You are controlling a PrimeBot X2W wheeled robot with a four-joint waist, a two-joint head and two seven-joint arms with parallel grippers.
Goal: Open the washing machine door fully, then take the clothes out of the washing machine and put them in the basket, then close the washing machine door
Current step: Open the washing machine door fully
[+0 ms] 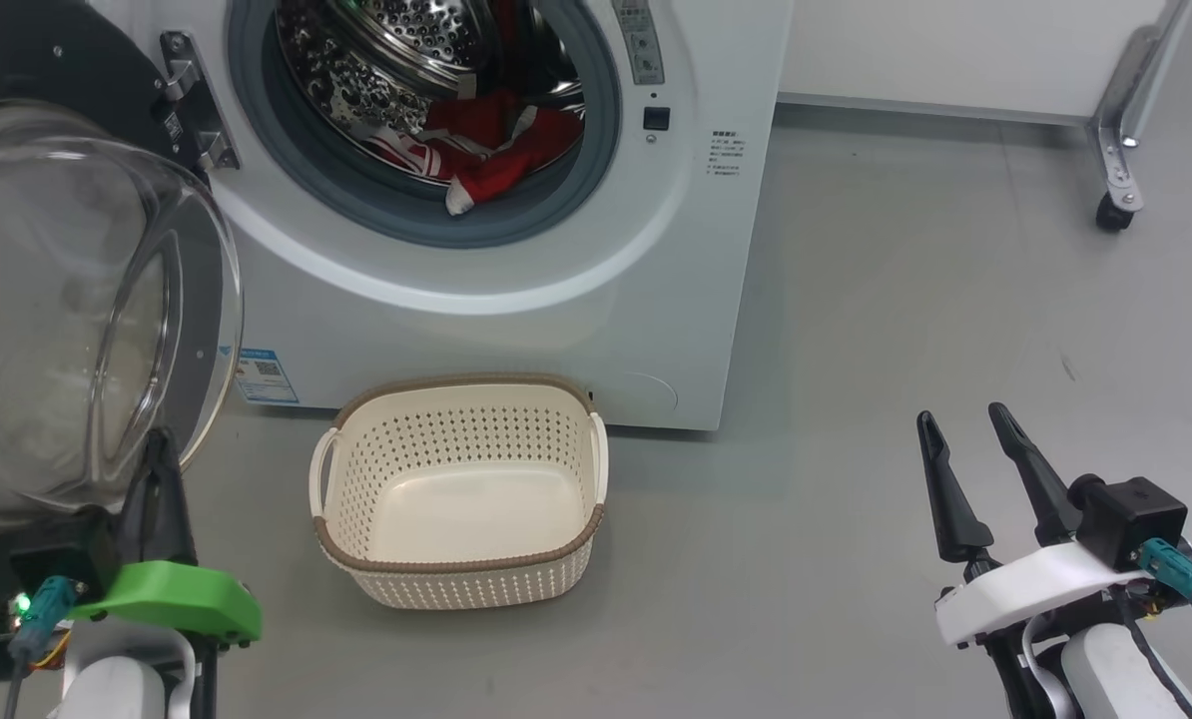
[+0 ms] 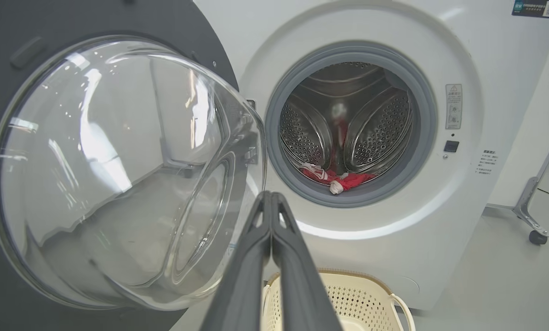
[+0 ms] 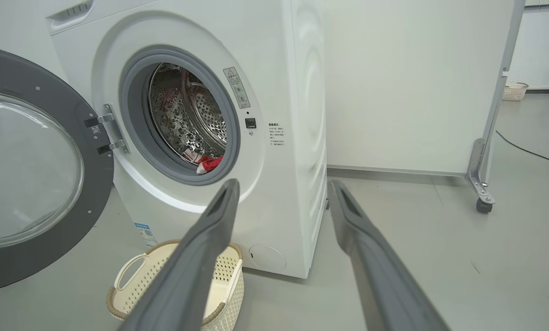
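The white washing machine (image 1: 576, 300) stands ahead with its door (image 1: 67, 300) swung wide open to the left, glass bowl facing me. Red clothes (image 1: 496, 150) with white trim lie at the bottom of the steel drum, one end draped on the grey seal; I also see the clothes (image 2: 343, 180) and the door (image 2: 118, 170) in the left wrist view. The cream basket (image 1: 456, 579) sits empty on the floor below the opening. My left gripper (image 1: 160, 444) is shut on nothing, right beside the door's glass. My right gripper (image 1: 963, 419) hangs open at the lower right, far from the machine.
A white panel on a metal leg with a caster wheel (image 1: 1115, 212) stands at the back right. Grey floor (image 1: 905, 330) stretches to the right of the machine. A second pale basket (image 3: 513, 91) sits far off, and a cable (image 3: 527, 149) runs along the floor.
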